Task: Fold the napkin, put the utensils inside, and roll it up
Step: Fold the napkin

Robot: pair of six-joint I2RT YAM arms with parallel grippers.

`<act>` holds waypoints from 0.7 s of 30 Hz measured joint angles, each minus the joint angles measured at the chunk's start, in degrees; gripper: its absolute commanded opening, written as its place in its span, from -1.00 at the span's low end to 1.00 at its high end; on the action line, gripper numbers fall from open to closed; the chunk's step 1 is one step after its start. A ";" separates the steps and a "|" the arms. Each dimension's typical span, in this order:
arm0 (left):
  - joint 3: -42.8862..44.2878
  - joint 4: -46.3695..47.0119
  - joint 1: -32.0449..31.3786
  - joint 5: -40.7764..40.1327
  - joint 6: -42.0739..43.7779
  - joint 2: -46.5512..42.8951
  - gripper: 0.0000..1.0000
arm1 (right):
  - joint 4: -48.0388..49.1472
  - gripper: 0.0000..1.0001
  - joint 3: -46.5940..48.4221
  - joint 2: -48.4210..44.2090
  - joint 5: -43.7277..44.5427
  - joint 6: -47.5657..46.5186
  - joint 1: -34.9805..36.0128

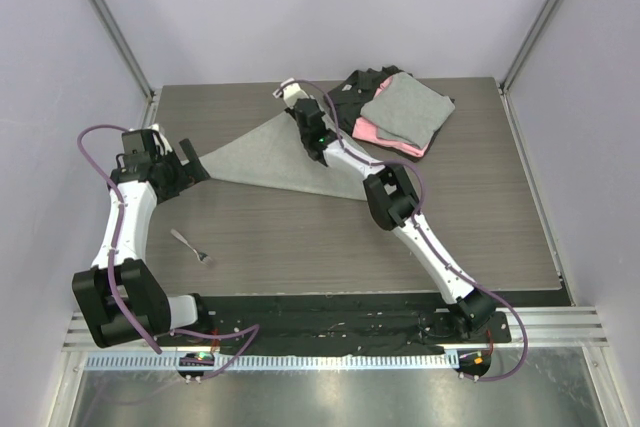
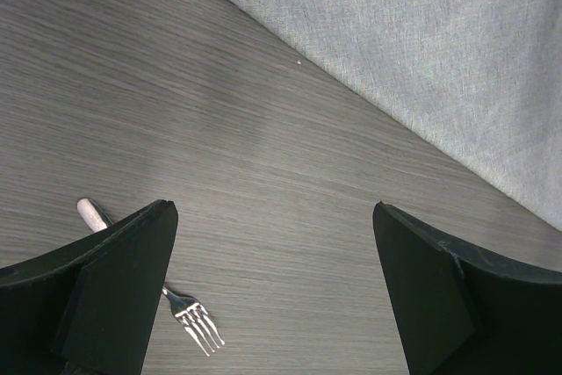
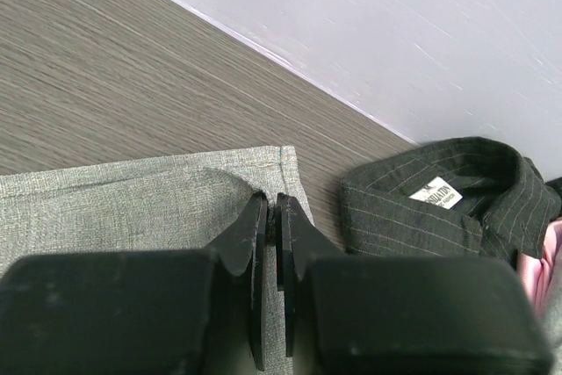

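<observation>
**Right gripper pinches the napkin's far corner; left gripper hangs open by the fork**

The napkin (image 1: 265, 162) lies on the wood-grain table (image 1: 300, 247), left of centre and toward the far side. It is folded into a triangle. Its long edge runs from a tip at the left to a tip nearer the middle of the table, and its third corner points toward the far wall.

The right gripper (image 3: 272, 204) is at that far corner. Its fingers (image 3: 250, 243) are pressed together on the cloth beside the hem, and the fabric rises into a small ridge where they meet.

The left gripper (image 2: 272, 217) is at the napkin's left tip with its fingers (image 2: 114, 287) spread wide apart and nothing between them. In the left wrist view only bare table lies under the gap, and the napkin's edge crosses the upper right of that view.

A silver fork (image 1: 188, 245) lies flat on the table near the left arm, nearer than the napkin and well apart from it. In the left wrist view its tines show just beside the left finger, which hides part of the handle.

At the far right of the table sits a pile of clothes, close to the napkin's far corner but not touching it. A folded grey cloth (image 1: 405, 107) lies on top of a pink one (image 1: 375, 132). A dark pinstriped shirt (image 3: 439, 208) with a white collar label lies on the side toward the right gripper.
</observation>
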 measured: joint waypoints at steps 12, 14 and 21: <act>0.00 0.00 0.00 0.61 -0.09 -0.02 1.00 | 0.90 -0.99 -0.68 0.00 1.62 -1.99 0.96; 0.00 0.00 -0.02 0.81 -0.09 -0.02 0.99 | 1.29 -0.99 -0.90 0.00 1.90 -2.32 1.14; 0.00 0.02 -0.11 0.87 -0.11 -0.02 1.00 | 1.62 -0.99 -2.01 0.00 2.36 -3.06 1.22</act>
